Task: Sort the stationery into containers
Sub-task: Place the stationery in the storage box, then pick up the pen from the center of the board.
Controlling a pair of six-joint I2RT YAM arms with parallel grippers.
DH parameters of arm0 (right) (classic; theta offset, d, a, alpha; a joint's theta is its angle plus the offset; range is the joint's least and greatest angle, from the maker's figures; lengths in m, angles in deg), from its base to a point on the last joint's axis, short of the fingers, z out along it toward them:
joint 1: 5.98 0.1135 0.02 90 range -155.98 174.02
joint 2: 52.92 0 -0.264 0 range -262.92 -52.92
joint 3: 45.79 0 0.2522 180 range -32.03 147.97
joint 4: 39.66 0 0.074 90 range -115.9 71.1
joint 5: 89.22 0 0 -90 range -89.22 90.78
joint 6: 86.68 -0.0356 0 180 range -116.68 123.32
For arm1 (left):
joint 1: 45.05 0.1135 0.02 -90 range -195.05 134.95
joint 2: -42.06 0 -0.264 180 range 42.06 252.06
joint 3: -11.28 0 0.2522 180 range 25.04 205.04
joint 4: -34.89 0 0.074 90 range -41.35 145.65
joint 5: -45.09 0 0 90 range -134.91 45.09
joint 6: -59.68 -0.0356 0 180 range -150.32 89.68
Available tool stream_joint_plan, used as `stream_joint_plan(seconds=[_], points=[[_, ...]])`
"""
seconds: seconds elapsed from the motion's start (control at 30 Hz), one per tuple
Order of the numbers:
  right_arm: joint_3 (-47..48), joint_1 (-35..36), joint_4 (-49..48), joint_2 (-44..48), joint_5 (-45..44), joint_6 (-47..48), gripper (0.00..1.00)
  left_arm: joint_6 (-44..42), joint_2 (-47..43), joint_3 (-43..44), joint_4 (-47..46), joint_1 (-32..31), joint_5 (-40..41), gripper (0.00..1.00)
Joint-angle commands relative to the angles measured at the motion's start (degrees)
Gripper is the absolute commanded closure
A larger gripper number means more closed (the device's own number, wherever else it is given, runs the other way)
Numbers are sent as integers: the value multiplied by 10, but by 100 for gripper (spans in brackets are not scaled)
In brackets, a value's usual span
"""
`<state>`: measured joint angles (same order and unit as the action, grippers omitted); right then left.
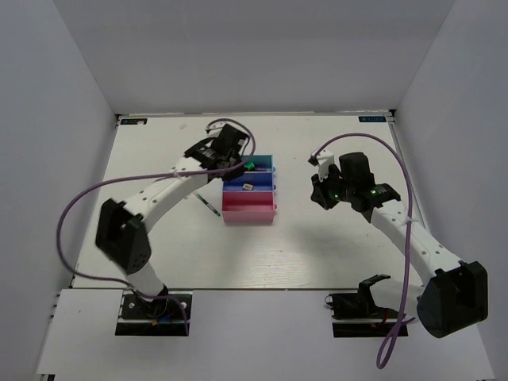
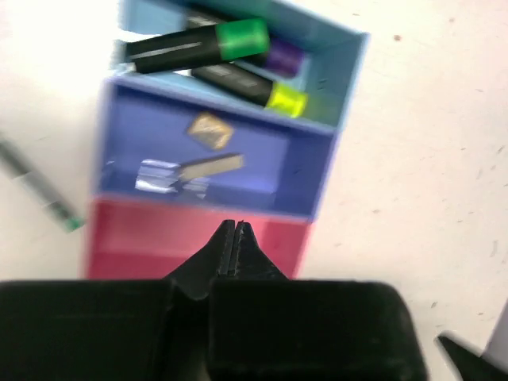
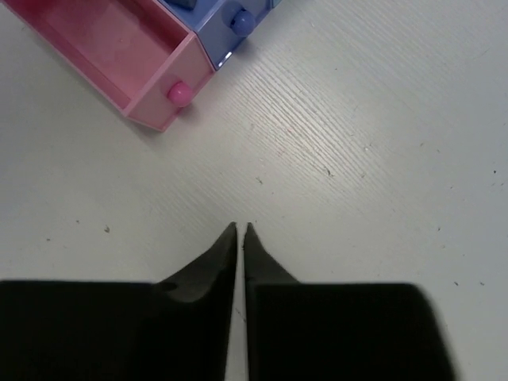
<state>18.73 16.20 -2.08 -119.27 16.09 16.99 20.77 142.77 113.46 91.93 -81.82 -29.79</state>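
Observation:
The three joined trays stand mid-table: teal, blue, pink. In the left wrist view the teal tray holds a green-capped black marker, a purple-capped one and a yellow-capped one. The blue tray holds the tan cube and a silvery piece. The thin pen lies on the table left of the trays. My left gripper is shut and empty above the pink tray. My right gripper is shut and empty over bare table right of the trays.
The white table has grey walls on three sides. The pink tray's knob and the blue tray's knob face my right gripper. Purple cables loop beside both arms.

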Motion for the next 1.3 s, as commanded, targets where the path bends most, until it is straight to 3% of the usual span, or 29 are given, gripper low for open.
stream_joint_plan(seconds=[0.0,0.03,0.07,0.1,0.13,0.17,0.3,0.4,0.43,0.47,0.83,1.27], points=[[2,-3,-9,-8,22,0,84,-4,-125,-95,30,40,74,99],[2,-1,-6,-11,31,6,57,8,-146,-113,38,54,76,89],[3,-3,-4,-14,42,8,36,21,-155,-147,43,83,75,64],[5,1,-3,-17,50,10,20,41,-166,-182,44,99,72,57],[7,0,-1,-21,72,15,9,60,-183,-195,39,128,55,43],[10,1,0,-22,78,14,9,68,-185,-225,38,158,48,38],[6,-1,0,-19,96,17,9,116,-152,-238,33,236,-20,40],[1,-2,-3,-12,83,15,44,137,-112,-221,33,273,-36,50],[-2,-3,-5,-12,76,13,69,139,-105,-212,32,288,-43,52],[-2,-3,-9,-11,74,11,75,142,-85,-205,32,291,-47,53],[-8,-6,-11,-1,60,16,75,190,51,-101,66,316,-39,55],[-12,-17,-12,10,62,18,74,201,116,-62,101,327,-18,52]])
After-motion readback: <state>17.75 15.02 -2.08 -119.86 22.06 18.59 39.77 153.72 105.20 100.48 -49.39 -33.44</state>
